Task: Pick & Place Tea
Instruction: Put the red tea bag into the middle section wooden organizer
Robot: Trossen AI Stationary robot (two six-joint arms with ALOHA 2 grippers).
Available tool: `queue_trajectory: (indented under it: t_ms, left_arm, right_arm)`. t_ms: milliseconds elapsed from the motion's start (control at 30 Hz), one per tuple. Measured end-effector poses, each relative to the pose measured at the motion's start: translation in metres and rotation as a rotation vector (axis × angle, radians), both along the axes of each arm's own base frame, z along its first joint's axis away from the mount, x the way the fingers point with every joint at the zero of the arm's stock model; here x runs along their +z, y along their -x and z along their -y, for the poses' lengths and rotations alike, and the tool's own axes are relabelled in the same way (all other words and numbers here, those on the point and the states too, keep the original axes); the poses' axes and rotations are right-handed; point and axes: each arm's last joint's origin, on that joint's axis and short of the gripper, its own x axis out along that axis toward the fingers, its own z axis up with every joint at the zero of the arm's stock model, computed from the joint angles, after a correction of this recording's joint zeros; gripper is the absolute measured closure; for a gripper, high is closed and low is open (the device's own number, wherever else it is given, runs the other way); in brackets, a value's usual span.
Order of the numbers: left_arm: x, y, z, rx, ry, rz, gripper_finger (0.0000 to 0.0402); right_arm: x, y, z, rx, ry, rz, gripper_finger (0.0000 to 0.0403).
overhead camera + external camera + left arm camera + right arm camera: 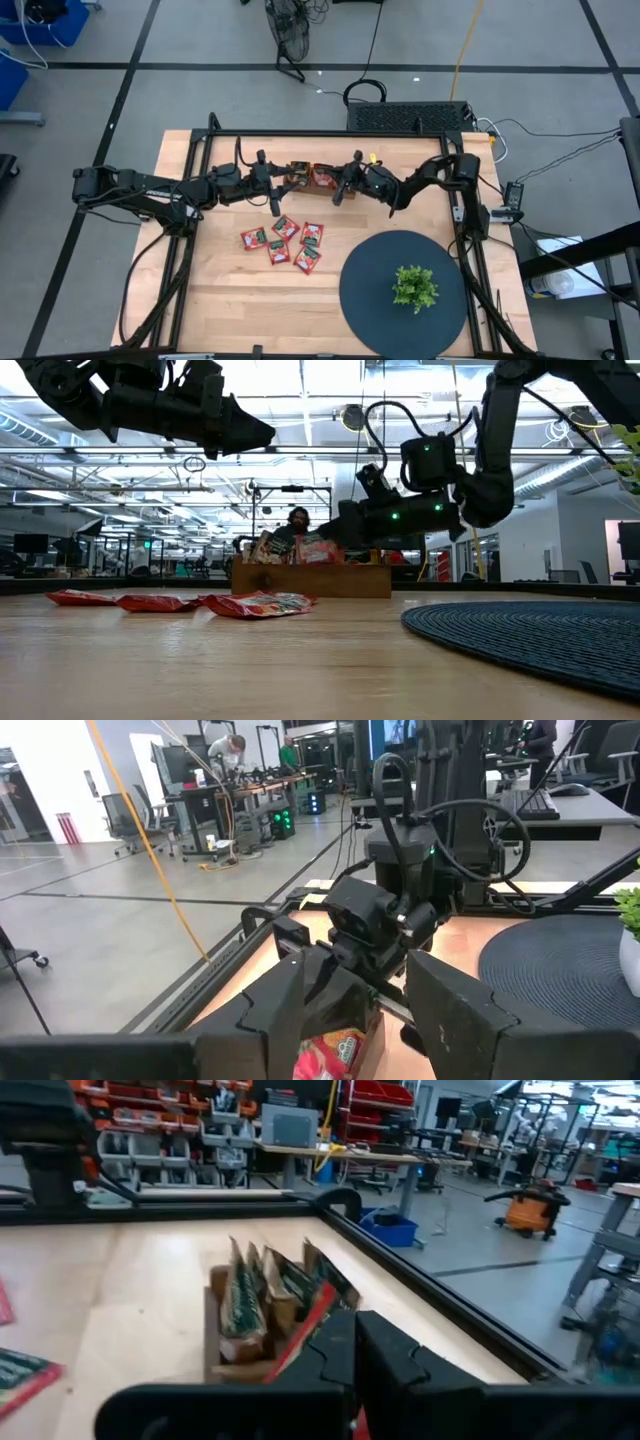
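Observation:
A brown wooden tray [297, 168] stands at the table's far middle with tea sachets upright in it [245, 1295]. Several loose red sachets [285, 243] lie flat on the table nearer me, also seen in the low view [180, 601]. My right gripper [352, 1342] hangs level over the tray's right end, shut on a red sachet [308, 1332]. My left gripper [355, 1010] stands open and level by the tray's left end, above brown and green sachets in the tray [330, 1055], with nothing between its fingers. My right gripper pinches a red sachet between its two fingers, which come in level from the table's right. The sachet shows edge-on [312, 1325] beside the fingertips and slants down toward the tray's near compartment. The fingers hide which part of it they have.
A dark round mat [370, 290] with a small green plant [414, 287] lies at the near right. A black frame rail [330, 135] runs along the far edge behind the tray. Bare wood [230, 300] lies at the near left. People stand in the room beyond [225, 750].

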Motion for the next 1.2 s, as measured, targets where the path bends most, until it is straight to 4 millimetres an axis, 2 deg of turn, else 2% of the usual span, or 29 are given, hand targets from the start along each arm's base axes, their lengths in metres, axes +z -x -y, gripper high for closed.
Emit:
queue_trajectory:
  t_ms: [300, 567, 867, 1033, 1200]
  left_arm:
    - [0.000, 0.000, 0.000, 0.000, 0.000, -0.001, 0.0235]
    - [0.000, 0.000, 0.000, -0.001, 0.000, -0.001, 0.0244]
    - [0.000, 0.000, 0.000, 0.000, 0.000, -0.001, 0.0229]
    - [0.000, 0.000, 0.000, -0.001, 0.000, 0.000, 0.0222]
    - [0.000, 0.000, 0.000, 0.000, 0.000, 0.000, 0.0227]
  right_arm:
    - [-0.003, -0.015, 0.004, -0.003, 0.043, 0.005, 0.0403]
    - [-0.007, -0.013, 0.007, -0.099, 0.093, -0.070, 0.0403]
    - [-0.012, -0.012, 0.007, -0.101, 0.082, -0.117, 0.0402]
    - [-0.008, -0.012, 0.008, -0.177, 0.096, -0.080, 0.0385]
    - [-0.007, -0.012, 0.007, -0.174, 0.087, -0.067, 0.0353]
